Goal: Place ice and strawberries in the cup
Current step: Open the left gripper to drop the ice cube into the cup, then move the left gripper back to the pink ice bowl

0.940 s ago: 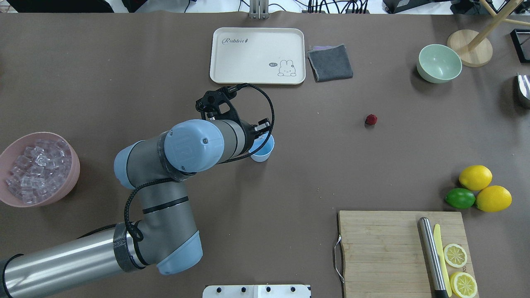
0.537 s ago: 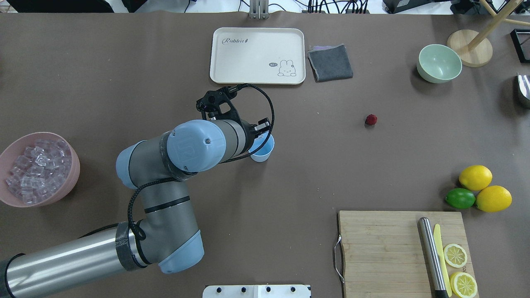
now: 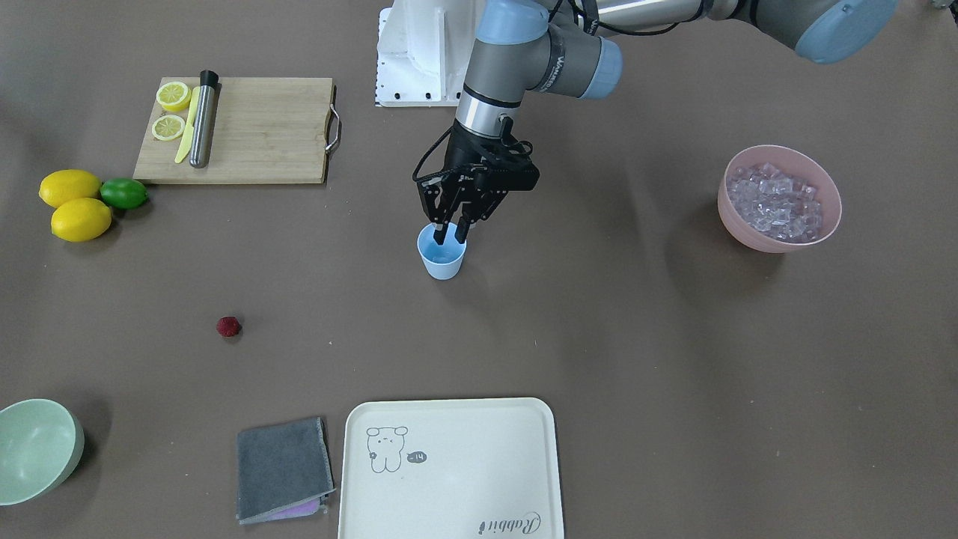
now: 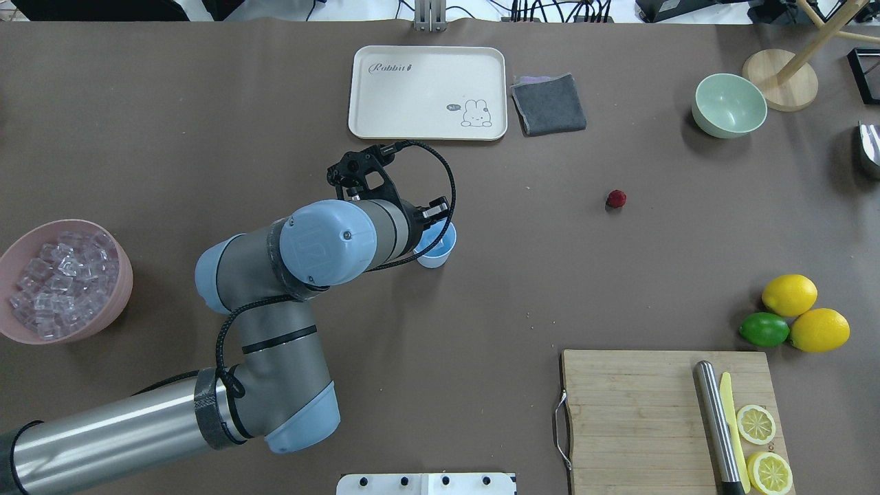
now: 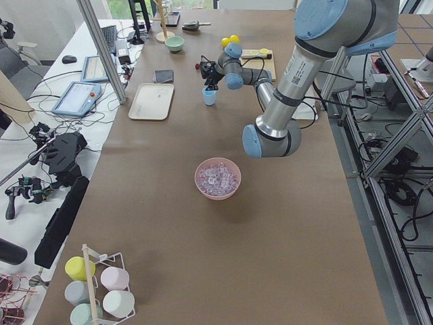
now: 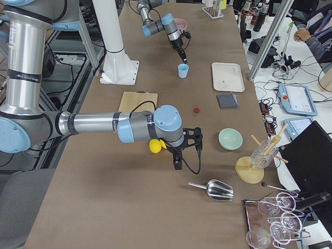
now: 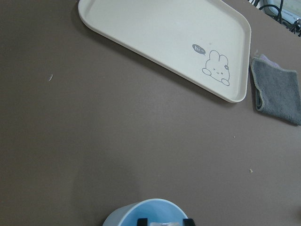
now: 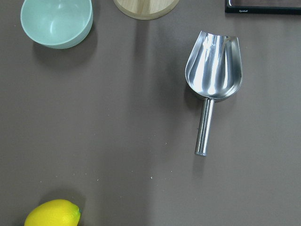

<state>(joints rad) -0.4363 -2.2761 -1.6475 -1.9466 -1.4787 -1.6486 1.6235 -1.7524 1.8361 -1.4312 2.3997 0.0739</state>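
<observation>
The light-blue cup (image 3: 443, 263) stands upright mid-table, also in the overhead view (image 4: 436, 257). My left gripper (image 3: 450, 236) points down with its fingertips just inside the cup's rim. In the left wrist view a clear ice cube (image 7: 162, 223) sits in the cup below the fingertips. Many ice cubes (image 3: 778, 201) fill the pink bowl (image 3: 732, 217). The dark-red strawberry (image 3: 228, 326) lies alone on the table (image 4: 616, 199). My right gripper (image 6: 177, 166) shows only in the exterior right view, low over the table near the lemons; I cannot tell its state.
A cream tray (image 3: 449, 464), grey cloth (image 3: 283, 468) and pale-green bowl (image 3: 34, 457) lie beyond the cup. A cutting board (image 3: 254, 131) with lemon halves and a knife, and whole lemons with a lime (image 3: 71, 202), lie on my right side. A metal scoop (image 8: 214, 70) lies below the right wrist.
The left arm's elbow and wrist have shifted slightly to the right. The gripper stays over the cup.
</observation>
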